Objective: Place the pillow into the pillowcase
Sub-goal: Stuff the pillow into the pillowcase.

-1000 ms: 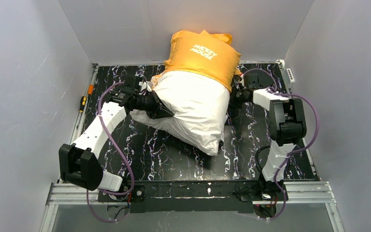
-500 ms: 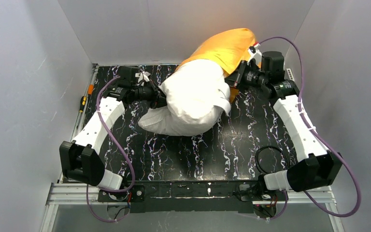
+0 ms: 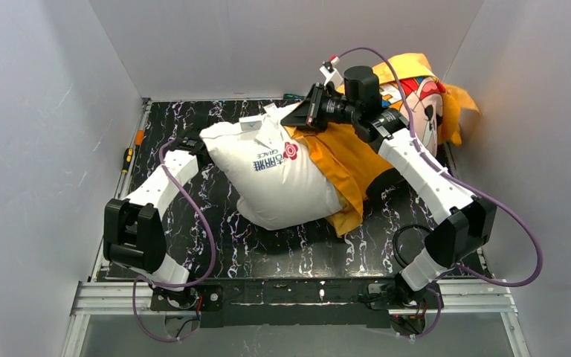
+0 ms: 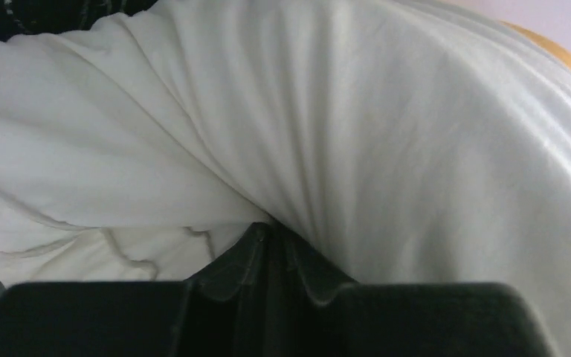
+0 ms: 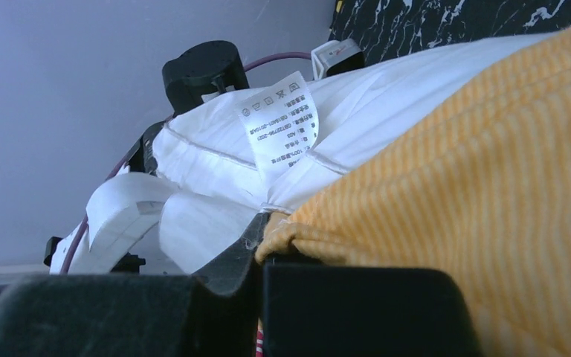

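The off-white pillow (image 3: 279, 178) lies across the middle of the table, a printed logo facing up, its right part inside the orange pillowcase (image 3: 349, 160). The case's Mickey face side (image 3: 424, 97) is bunched up against the back right wall. My left gripper (image 3: 202, 143) is shut on the pillow's left edge; in the left wrist view (image 4: 268, 227) white fabric (image 4: 342, 111) fills the frame. My right gripper (image 3: 305, 111) is raised at the pillow's far side, shut on the pillowcase hem (image 5: 290, 234). The pillow's care label (image 5: 279, 123) hangs just beyond it.
The table top (image 3: 282, 245) is black marble-patterned with grey walls on three sides. A screwdriver (image 3: 128, 158) lies along the left rail. The left arm's white link (image 5: 119, 216) shows past the pillow.
The pillow has turned over, its logo side now up. My right gripper swung left over it with the pillowcase hem, and the case flipped to show the Mickey face. The left gripper kept its hold.
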Action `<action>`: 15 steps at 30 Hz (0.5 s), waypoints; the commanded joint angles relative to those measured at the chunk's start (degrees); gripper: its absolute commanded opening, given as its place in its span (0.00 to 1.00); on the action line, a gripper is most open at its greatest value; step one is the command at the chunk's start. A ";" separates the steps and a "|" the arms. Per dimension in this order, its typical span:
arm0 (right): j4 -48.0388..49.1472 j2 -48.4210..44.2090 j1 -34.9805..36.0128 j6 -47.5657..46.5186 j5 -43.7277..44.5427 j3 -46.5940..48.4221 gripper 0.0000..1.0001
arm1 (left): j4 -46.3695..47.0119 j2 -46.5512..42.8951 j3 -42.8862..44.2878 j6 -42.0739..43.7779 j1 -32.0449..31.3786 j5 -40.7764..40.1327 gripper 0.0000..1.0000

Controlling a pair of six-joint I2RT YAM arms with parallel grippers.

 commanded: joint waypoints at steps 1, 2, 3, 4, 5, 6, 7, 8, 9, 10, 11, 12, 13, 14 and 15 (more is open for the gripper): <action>8.73 0.12 2.64 4.88 -1.93 -3.11 0.01 | 5.79 -2.35 2.41 0.03 -3.36 11.78 0.21; 7.31 1.60 2.13 3.70 -0.52 -1.84 0.04 | 2.35 -2.67 2.73 2.65 -3.08 11.48 0.29; 6.26 3.27 1.79 2.60 0.74 0.24 0.05 | -0.75 -3.13 2.71 5.42 -2.67 10.38 0.38; 5.38 4.91 1.65 0.74 1.80 2.73 0.09 | -3.65 -3.75 2.54 7.82 -1.77 9.37 0.45; 2.28 6.83 1.69 -1.36 3.29 5.66 0.16 | -6.20 -4.56 2.17 10.35 -0.73 8.35 0.52; 0.85 8.63 1.68 -3.25 4.58 8.38 0.21 | -8.85 -5.44 1.77 12.84 0.64 7.22 0.58; -0.96 10.28 1.55 -5.25 5.50 11.12 0.22 | -12.14 -6.49 1.63 16.28 2.55 5.56 0.65; -4.46 12.04 1.36 -7.06 6.31 13.61 0.24 | -16.31 -7.56 1.85 19.85 4.42 3.33 0.71; -6.52 14.00 1.08 -8.50 6.83 15.93 0.27 | -20.54 -8.90 2.53 23.49 6.66 0.31 0.75; -8.30 15.11 0.85 -9.69 7.67 17.71 0.36 | -25.85 -10.29 3.51 27.20 8.77 -3.17 0.83; -10.01 15.98 0.55 -10.85 8.66 19.21 0.46 | -28.85 -11.58 4.85 30.29 10.86 -7.05 0.90; -11.01 16.54 0.22 -11.92 9.14 20.34 0.51 | -31.73 -12.87 5.92 33.25 12.99 -10.14 0.96; -11.45 16.80 -0.12 -12.66 9.28 20.96 0.57 | -33.68 -14.71 6.56 35.49 15.30 -12.36 0.98; -11.64 16.54 -0.51 -13.29 9.56 21.31 0.67 | -35.25 -16.07 6.79 37.39 18.01 -13.53 0.98; -12.04 16.03 -0.69 -14.14 10.46 21.58 0.74 | -35.57 -17.43 6.30 37.92 20.13 -13.75 0.98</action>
